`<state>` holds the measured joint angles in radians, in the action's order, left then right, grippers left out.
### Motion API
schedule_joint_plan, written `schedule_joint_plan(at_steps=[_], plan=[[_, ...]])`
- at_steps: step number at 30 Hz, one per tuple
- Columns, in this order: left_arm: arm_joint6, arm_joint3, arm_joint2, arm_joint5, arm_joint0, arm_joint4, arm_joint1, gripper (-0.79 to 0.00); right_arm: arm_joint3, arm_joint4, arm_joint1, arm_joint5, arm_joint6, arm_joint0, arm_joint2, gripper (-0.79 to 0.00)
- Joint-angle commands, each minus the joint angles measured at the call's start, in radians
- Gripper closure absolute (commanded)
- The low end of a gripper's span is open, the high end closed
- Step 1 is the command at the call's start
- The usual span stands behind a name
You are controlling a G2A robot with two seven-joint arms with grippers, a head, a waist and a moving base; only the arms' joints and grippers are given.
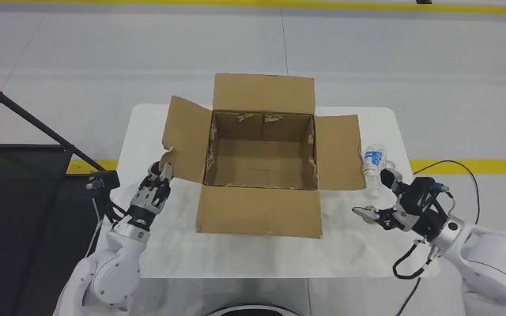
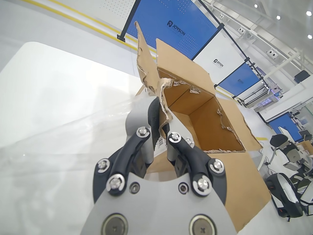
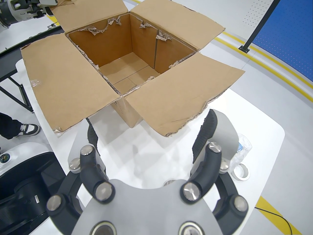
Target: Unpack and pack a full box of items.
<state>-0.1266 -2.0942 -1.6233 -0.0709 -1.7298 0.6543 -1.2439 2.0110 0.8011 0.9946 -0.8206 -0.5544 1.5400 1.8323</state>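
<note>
An open cardboard box (image 1: 261, 162) stands mid-table with all its flaps spread; its inside (image 3: 127, 74) holds nothing. My left gripper (image 1: 164, 167) is shut on the torn near corner of the box's left flap (image 1: 186, 138), and the flap edge (image 2: 146, 67) runs between its fingers (image 2: 162, 113). From across the box, that gripper (image 3: 52, 1) is seen pinching the flap (image 3: 90, 3). My right gripper (image 1: 360, 212) is open just off the box's right front corner, close to the right flap (image 3: 181, 99), holding nothing (image 3: 150, 121).
A clear plastic bottle (image 1: 372, 162) lies on the white table (image 1: 348, 253) just beyond the right flap, next to my right gripper. A white tape roll (image 3: 240, 172) sits beside the bottle (image 3: 242, 147). A black stand (image 1: 47, 134) is off the table's left edge.
</note>
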Motion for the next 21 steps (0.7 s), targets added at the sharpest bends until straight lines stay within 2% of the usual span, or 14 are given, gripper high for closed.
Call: schedule_joint_plan(at_steps=[1, 9, 11, 12, 13, 14, 21], plan=[[-0.002, 0.001, -0.008, -0.010, -0.008, -0.015, 0.000, 0.000, 0.002, 0.000, -0.002, 0.007, -0.011, -0.005, -0.004, -0.785], [0.010, 0.006, -0.044, -0.046, -0.041, -0.045, 0.001, 0.000, 0.026, 0.017, -0.010, 0.088, -0.069, -0.019, -0.020, -0.785], [0.013, 0.007, -0.052, -0.052, -0.045, -0.051, 0.001, -0.046, 0.032, 0.018, -0.012, 0.107, -0.084, -0.013, -0.018, -0.785], [0.015, 0.006, -0.055, -0.056, -0.048, -0.054, 0.001, -0.123, 0.037, 0.017, -0.013, 0.116, -0.092, -0.010, -0.017, -0.785], [0.016, 0.005, -0.057, -0.061, -0.050, -0.057, 0.001, -0.296, 0.040, 0.014, -0.014, 0.121, -0.103, -0.006, -0.016, -0.785], [0.017, 0.005, -0.060, -0.067, -0.053, -0.056, 0.001, -0.785, 0.041, 0.007, -0.015, 0.127, -0.116, -0.002, -0.013, -0.785], [0.019, 0.002, -0.063, -0.080, -0.059, -0.056, 0.002, -0.785, 0.037, -0.013, -0.017, 0.146, -0.145, 0.004, -0.012, -0.785]])
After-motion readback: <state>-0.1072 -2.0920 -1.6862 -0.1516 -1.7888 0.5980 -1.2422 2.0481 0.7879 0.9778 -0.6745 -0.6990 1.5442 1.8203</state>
